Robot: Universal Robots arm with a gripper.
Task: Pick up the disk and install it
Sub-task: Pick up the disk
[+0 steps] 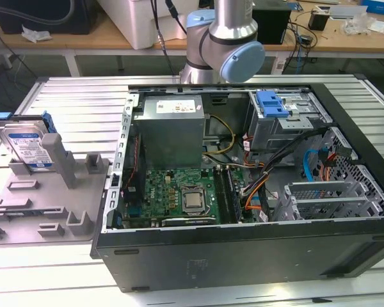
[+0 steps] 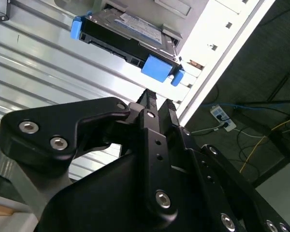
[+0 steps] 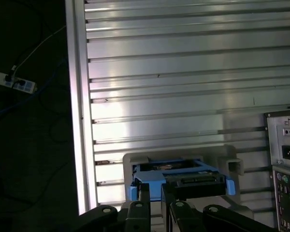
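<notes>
**Disk** [image 1: 25, 144]: silver drive with a white-and-blue label and blue rails. It stands on edge in a grey holder [image 1: 64, 192] on the bench [image 1: 70, 89], towards the exterior view's left and apart from the computer case [image 1: 243, 249]. In both wrist views it sits in that holder, disk [image 2: 125, 29] [image 3: 193, 181] seen edge-on in the first.

**Gripper** [image 2: 157, 99] [image 3: 154, 191]: black, released, its two fingers parted by a narrow gap with nothing between them. The tips point at the disk and are near it but not touching; a bare strip of bench shows between them in the second wrist view.

**Arm** [image 1: 221, 38]: silver tube with a pale blue joint cap, behind the case in the exterior view.

**Computer case**: side panel off, lying flat. Inside are a grey power-supply box [image 1: 173, 128], a green motherboard [image 1: 179, 192], and a blue bracket [image 1: 272, 103] atop the metal drive cage.

**Power strip** [image 3: 14, 82]: on the dark floor beside the bench edge.
</notes>
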